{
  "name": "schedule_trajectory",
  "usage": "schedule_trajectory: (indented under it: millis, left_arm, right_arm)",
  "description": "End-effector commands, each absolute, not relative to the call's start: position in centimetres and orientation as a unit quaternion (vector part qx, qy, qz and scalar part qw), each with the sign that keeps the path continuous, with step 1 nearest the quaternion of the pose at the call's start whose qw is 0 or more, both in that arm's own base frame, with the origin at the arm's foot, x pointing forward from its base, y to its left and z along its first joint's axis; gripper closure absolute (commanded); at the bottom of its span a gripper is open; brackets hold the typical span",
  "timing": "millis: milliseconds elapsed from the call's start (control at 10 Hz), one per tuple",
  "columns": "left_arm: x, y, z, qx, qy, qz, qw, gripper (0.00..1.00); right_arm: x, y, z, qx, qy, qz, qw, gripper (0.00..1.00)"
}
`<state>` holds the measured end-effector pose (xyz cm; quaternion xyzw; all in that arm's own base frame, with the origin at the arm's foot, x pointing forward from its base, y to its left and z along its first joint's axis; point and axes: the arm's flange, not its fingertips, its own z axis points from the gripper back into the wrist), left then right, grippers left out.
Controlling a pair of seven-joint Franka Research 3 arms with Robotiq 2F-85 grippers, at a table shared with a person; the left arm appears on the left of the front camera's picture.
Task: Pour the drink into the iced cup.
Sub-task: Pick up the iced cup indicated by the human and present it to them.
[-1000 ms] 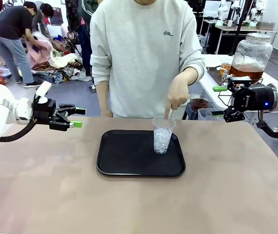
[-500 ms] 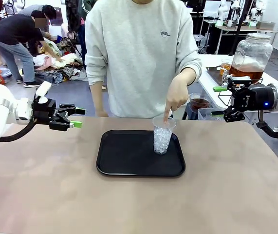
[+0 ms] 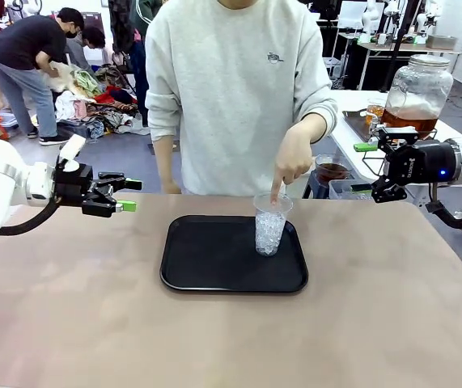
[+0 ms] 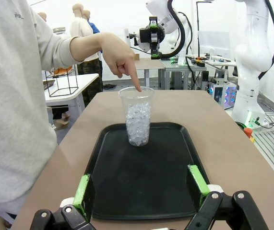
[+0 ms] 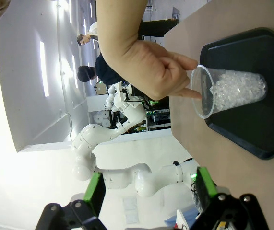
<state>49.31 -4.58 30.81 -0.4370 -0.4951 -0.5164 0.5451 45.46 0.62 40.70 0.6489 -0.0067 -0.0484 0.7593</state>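
Cup [image 3: 269, 224], clear, ice-filled, upright on black tray [image 3: 214, 271]; person's hand [image 3: 294, 156] pointing at rim. Jar [image 3: 417, 79], lidded, holding amber drink [image 3: 409, 120]. Left gripper [image 3: 130, 195], right gripper [image 3: 370, 170]: spread, empty.

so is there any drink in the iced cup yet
No, the cup on the black tray holds only clear ice, with no amber liquid in it.

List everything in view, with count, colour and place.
tray: one, black, mid-table.
iced cup: one, clear, upright on the tray's far right.
table: one, tan, under the tray.
jar of drink: one, clear with amber liquid, side table far right.
small cup: one, dark brown liquid, behind the table's far edge.
person's hand: one, forefinger at the iced cup's rim.
left gripper: one, black, green pads, open, at the table's left edge.
right gripper: one, black, green pads, open, far right.
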Motion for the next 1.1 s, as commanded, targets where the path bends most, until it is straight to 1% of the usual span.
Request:
schedule_trajectory:
  millis: [0, 100, 200, 300, 400, 500, 600, 700, 800, 1000]
  left_arm:
    - [49.4, -4.6, 31.0, -0.438, -0.498, -0.512, 0.546, 0.0]
    - [49.4, -4.6, 31.0, -0.438, -0.498, -0.512, 0.546, 0.0]
    - [49.4, -4.6, 31.0, -0.438, -0.498, -0.512, 0.546, 0.0]
    - [49.4, -4.6, 31.0, -0.438, -0.498, -0.512, 0.546, 0.0]
    - [49.4, -4.6, 31.0, -0.438, -0.498, -0.512, 0.546, 0.0]
    - [49.4, -4.6, 31.0, -0.438, -0.498, -0.512, 0.546, 0.0]
    - [49.4, -4.6, 31.0, -0.438, -0.498, -0.512, 0.546, 0.0]
    - [49.4, -4.6, 31.0, -0.438, -0.498, -0.512, 0.546, 0.0]
    - [49.4, -4.6, 31.0, -0.438, -0.498, -0.512, 0.546, 0.0]
    - [49.4, -4.6, 31.0, -0.438, -0.498, -0.512, 0.546, 0.0]
  right_arm:
    - [45.2, 0.7, 40.7, 0.655, -0.042, 0.012, 0.754, 0.0]
    - [44.8, 0.9, 40.2, 0.655, -0.077, 0.075, 0.748, 0.0]
    - [44.6, 1.0, 39.7, 0.665, -0.104, 0.129, 0.728, 0.0]
    - [44.4, 1.0, 39.2, 0.658, -0.139, 0.181, 0.718, 0.0]
    - [44.4, 1.0, 38.9, 0.655, -0.163, 0.205, 0.709, 0.0]
    - [44.4, 1.0, 38.8, 0.651, -0.181, 0.222, 0.703, 0.0]
    - [44.4, 0.9, 38.9, 0.648, -0.18, 0.216, 0.707, 0.0]
    - [44.4, 0.7, 39.1, 0.633, -0.159, 0.181, 0.735, 0.0]
    - [44.6, 1.4, 39.4, 0.646, -0.177, 0.211, 0.712, 0.0]
    - [44.6, 1.4, 39.4, 0.646, -0.177, 0.211, 0.712, 0.0]
